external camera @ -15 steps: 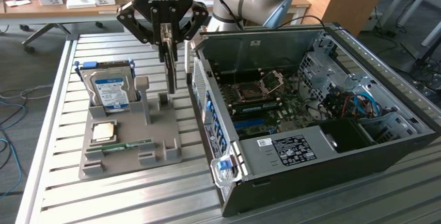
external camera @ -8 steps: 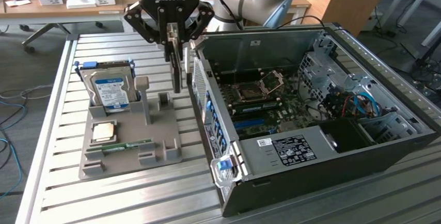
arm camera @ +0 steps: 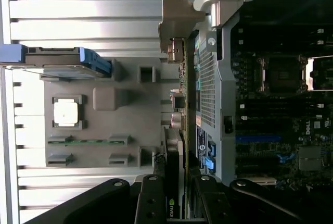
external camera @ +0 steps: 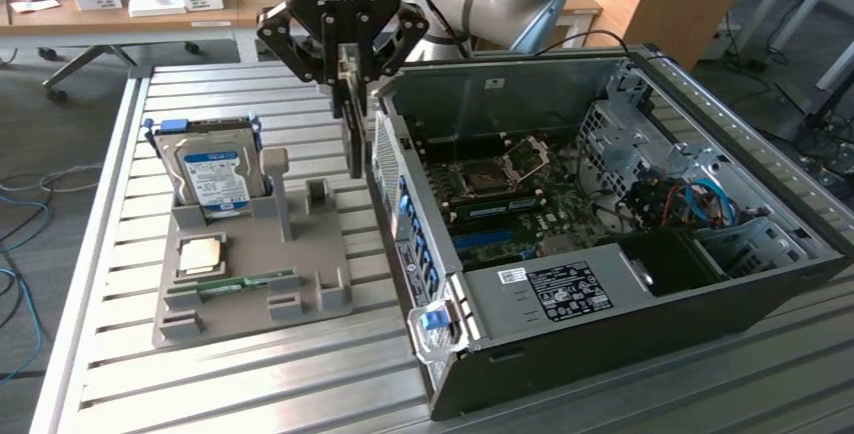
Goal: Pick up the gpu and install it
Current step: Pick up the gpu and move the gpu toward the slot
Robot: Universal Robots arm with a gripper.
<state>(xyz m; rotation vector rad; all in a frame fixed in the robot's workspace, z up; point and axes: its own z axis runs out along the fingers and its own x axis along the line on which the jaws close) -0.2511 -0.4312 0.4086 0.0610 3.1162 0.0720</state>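
Just beside the open computer case (external camera: 587,374), the gpu (external camera: 355,144) is held upright, clamped from above between the fingers of the gripper (external camera: 350,86).

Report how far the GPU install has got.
Done: the gripper is shut on the gpu, which hangs edge-down between the grey holder and the open computer case. In hand: the card is held outside the case's wall. Left: seating it; the blue slot on the motherboard is bare.
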